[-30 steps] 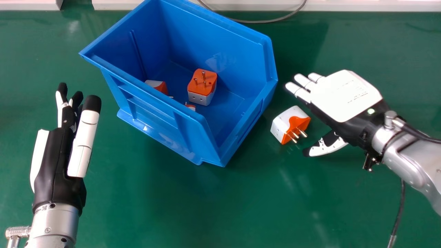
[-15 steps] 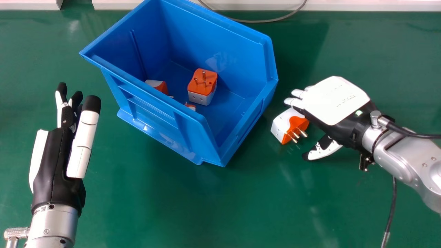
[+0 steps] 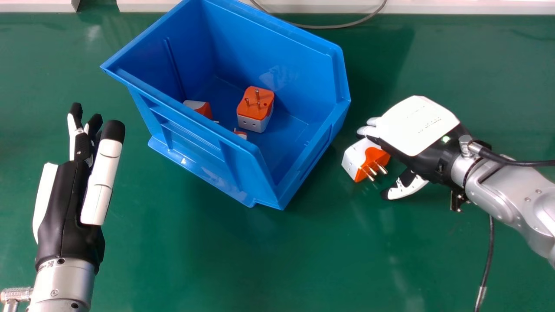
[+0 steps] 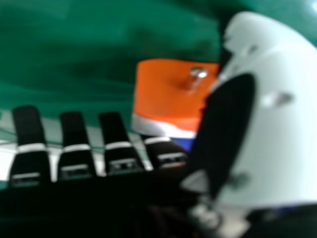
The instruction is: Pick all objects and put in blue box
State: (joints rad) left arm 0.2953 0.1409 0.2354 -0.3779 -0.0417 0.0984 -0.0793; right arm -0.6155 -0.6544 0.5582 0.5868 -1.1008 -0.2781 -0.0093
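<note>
The right hand (image 3: 414,125) has its fingers loosely extended, thumb apart, seemingly without a grip on the orange-and-white plug adapter (image 3: 354,157) on the surface (image 3: 303,260) beside the blue box (image 3: 195,141). The left hand (image 3: 69,203) holds nothing, fingers straight.

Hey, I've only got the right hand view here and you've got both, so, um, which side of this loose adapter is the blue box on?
Observer: In the head view, the blue box stands to the left of the loose adapter.
Operator: Is anything in it yet?
Observer: Yes, a prongs-up adapter and two orange-and-white pieces, partly hidden by its near wall.
Operator: And the left hand?
Observer: The left hand is out left of the box, holding nothing.
</note>
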